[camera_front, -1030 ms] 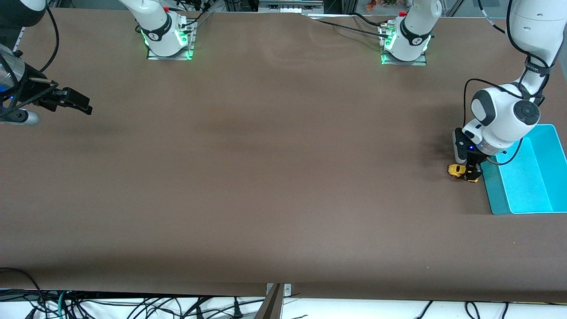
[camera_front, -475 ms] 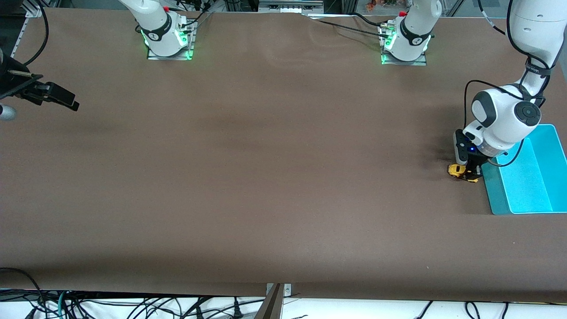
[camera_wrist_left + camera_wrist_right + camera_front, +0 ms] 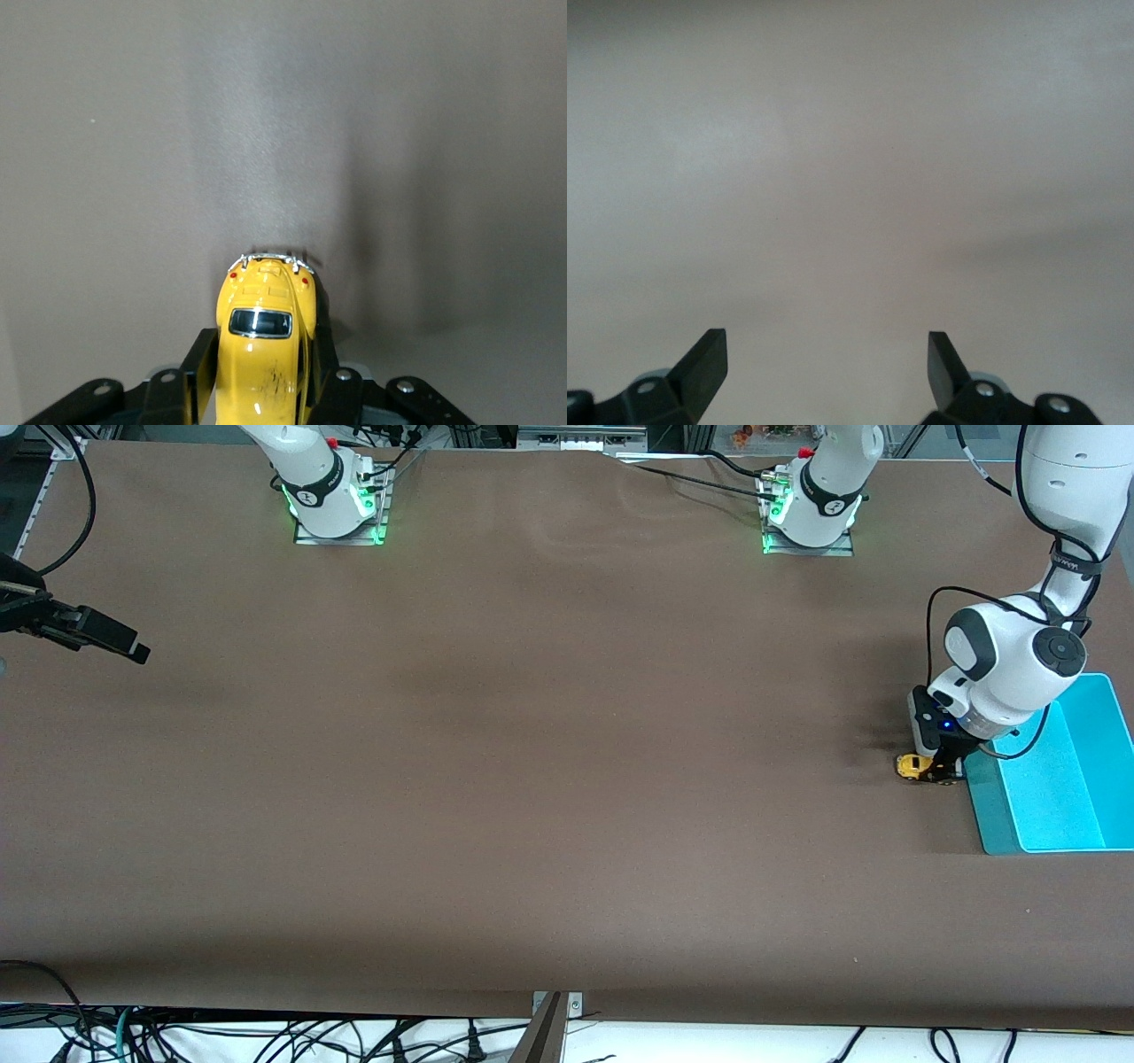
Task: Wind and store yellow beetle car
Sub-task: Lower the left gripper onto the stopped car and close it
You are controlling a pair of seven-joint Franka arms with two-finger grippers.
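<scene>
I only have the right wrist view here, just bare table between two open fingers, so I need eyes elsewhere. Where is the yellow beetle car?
Observer: The left hand is shut on the yellow beetle car, low at the table.
Operator: Is a container close?
Observer: Yes, a cyan bin sits beside the car, toward the left arm's end of the table.
Operator: Where is my arm?
Observer: The right hand waits open over the right arm's end of the table.
</scene>
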